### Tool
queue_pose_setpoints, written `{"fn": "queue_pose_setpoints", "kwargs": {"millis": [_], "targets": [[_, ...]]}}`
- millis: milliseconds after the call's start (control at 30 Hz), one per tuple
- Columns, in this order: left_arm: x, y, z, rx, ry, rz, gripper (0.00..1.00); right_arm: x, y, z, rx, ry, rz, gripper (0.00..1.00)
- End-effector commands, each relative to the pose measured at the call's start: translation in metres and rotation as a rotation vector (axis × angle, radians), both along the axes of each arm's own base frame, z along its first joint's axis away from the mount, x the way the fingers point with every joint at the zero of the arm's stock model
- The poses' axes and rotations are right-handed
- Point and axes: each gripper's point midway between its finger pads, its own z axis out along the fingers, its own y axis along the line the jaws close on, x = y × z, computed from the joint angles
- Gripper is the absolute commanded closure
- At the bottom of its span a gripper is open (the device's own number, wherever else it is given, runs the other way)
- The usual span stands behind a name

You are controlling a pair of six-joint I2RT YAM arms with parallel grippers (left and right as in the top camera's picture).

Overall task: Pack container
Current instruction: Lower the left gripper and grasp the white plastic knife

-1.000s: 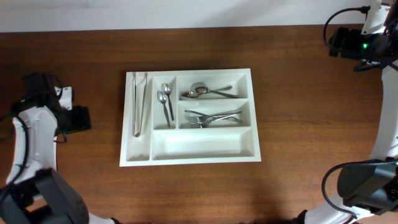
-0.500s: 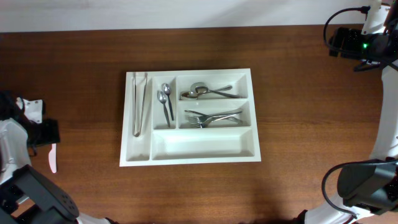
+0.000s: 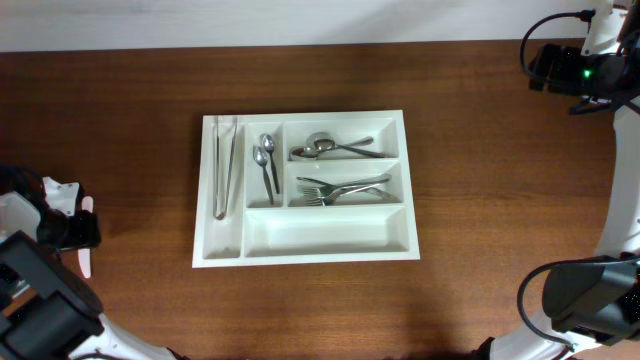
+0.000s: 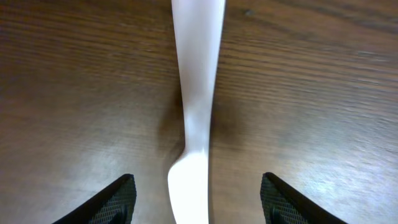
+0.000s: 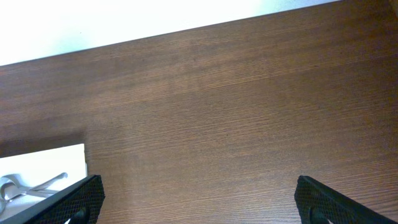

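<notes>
The container [image 3: 300, 258] is a large white cutlery tray in the middle of the table. It holds tongs [image 3: 224, 165], two spoons [image 3: 266, 160], more spoons [image 3: 335, 148] and forks [image 3: 345, 188]; its long front compartment is bare. A white plastic knife [image 3: 85, 264] lies on the table at the far left. My left gripper [image 3: 75, 230] is open and low over the knife [image 4: 198, 93], its fingers [image 4: 198, 202] on either side of the blade and not touching it. My right gripper [image 3: 560, 70] is open and empty at the far right rear.
The right wrist view shows bare wood between the open fingers [image 5: 199, 205], a corner of the tray [image 5: 43, 165] at the left, and the table's back edge against a white wall.
My left arm has moved down and a little further left and now sits over the white knife. The right arm and the tray's contents have not moved.
</notes>
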Motion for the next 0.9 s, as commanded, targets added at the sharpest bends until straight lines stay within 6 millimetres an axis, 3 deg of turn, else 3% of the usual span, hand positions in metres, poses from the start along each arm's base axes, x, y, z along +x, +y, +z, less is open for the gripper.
{"fn": "queue_pose_setpoints", "kwargs": {"millis": [0,233,433,533,767,867], "targets": [[-0.001,-0.001,-0.016,-0.026,0.02,-0.017,0.36,0.002,0.001,-0.003,0.015,0.001,0.001,0.01],[0.002,0.001,-0.026,-0.025,0.02,-0.017,0.37,0.002,0.001,-0.003,0.015,0.001,0.001,0.01],[0.017,0.009,-0.024,0.001,-0.046,-0.021,0.43,0.002,0.001,-0.003,0.015,0.001,0.001,0.01],[0.021,0.004,-0.025,-0.028,-0.067,-0.026,0.52,0.002,0.001,-0.003,0.015,0.001,0.001,0.01],[0.021,0.002,-0.025,-0.038,-0.072,-0.027,0.61,0.002,0.001,-0.003,0.015,0.001,0.001,0.01],[0.021,0.002,-0.025,-0.039,-0.072,-0.027,0.76,0.002,0.001,-0.003,0.015,0.001,0.001,0.01]]}}
